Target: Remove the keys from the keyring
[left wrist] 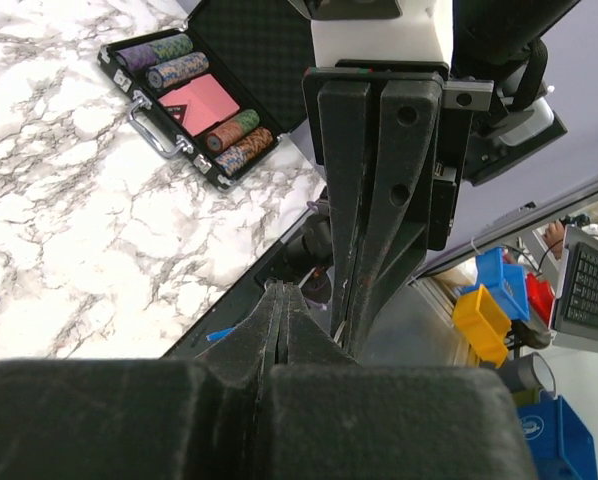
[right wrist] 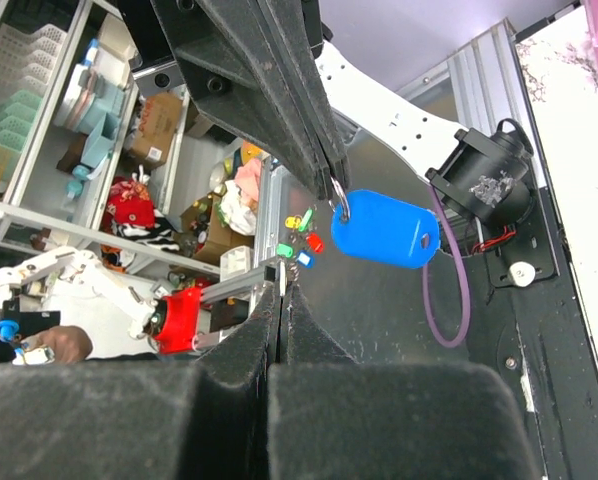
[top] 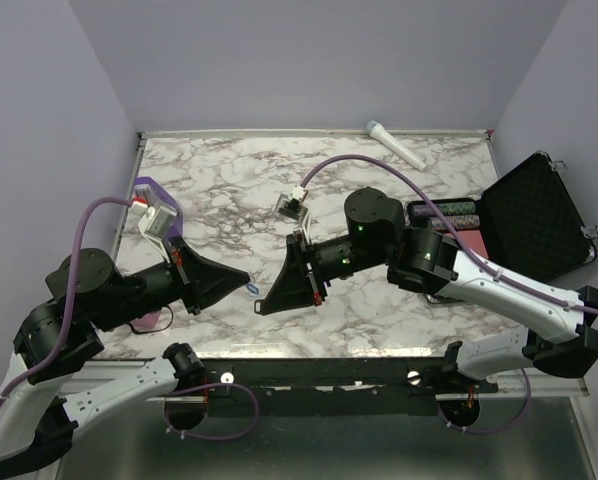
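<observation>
My left gripper [top: 249, 283] is shut on the thin metal ring of the keyring. Its blue oval tag [top: 253, 290] hangs just below the fingertips, above the table's front part. In the right wrist view the tag [right wrist: 384, 228] dangles from the ring [right wrist: 339, 198] pinched at the left fingers' tips. My right gripper [top: 265, 304] is shut beside it, tips nearly meeting the left ones. A thin silver sliver, the key [right wrist: 281, 277] seen edge-on, sticks out of its closed tips, apart from the ring. In the left wrist view my left gripper [left wrist: 280, 290] is closed and the right fingers [left wrist: 374, 200] rise just beyond it.
An open black poker-chip case [top: 509, 225] lies at the right, but at the upper left in the left wrist view [left wrist: 194, 100]. A white cylinder [top: 396, 145] lies at the back right. A purple wedge block [top: 149, 188] sits at the left. The marble table's front edge [top: 309, 352] is just below the grippers.
</observation>
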`<act>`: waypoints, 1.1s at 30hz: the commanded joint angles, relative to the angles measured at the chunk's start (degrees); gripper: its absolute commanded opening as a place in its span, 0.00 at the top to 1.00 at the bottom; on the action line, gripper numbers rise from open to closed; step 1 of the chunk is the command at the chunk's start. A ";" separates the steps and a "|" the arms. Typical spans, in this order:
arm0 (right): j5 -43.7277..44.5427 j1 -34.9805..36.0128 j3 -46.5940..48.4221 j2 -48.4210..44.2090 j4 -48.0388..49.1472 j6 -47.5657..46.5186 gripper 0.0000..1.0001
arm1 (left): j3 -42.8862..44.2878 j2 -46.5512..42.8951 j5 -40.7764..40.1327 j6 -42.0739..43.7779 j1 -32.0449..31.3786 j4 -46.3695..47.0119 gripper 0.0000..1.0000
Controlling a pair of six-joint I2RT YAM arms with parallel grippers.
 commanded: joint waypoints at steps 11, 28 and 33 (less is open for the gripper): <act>14.90 0.37 -3.41 -5.56 0.55 0.13 0.99 | -0.23 -3.30 -7.29 -1.94 0.11 1.21 1.00; 44.26 0.28 -0.16 -1.43 -20.71 1.45 0.99 | -4.17 -10.77 -17.31 1.04 0.20 -10.03 1.00; 47.78 0.28 -1.03 1.38 -24.32 2.76 0.99 | -8.57 -14.98 -20.74 2.97 0.20 -12.14 1.00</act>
